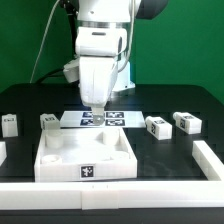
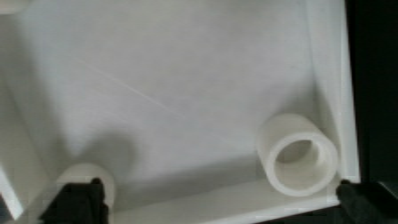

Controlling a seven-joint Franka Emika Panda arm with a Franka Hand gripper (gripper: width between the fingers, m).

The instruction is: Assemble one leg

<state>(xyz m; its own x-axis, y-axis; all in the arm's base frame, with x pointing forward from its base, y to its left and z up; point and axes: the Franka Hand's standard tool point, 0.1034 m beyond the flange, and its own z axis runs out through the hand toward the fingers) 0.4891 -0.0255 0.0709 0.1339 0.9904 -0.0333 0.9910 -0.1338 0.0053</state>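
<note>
Honestly, only a small part of the black table [image 1: 20, 105] is blocked by the white robot arm [image 1: 98, 50]. It hangs over the far edge of the large square white plastic panel [image 1: 60, 158] with raised walls and covers part of the thin white marker board [image 1: 125, 119] behind. The gripper [image 1: 93, 106] is too small to read in the exterior view. The wrist view shows its dark fingers [image 2: 80, 200] spread wide with nothing between them, cut off at the frame, with one round white corner socket [image 2: 299, 152] in plain sight. Only the exterior view shows the small chunky white plastic tagged legs, lying on the table: two on the exterior view's left [image 1: 10, 123] [image 1: 48, 121], two on its right [image 1: 157, 126] [image 1: 186, 122], all apart from the gripper.
</note>
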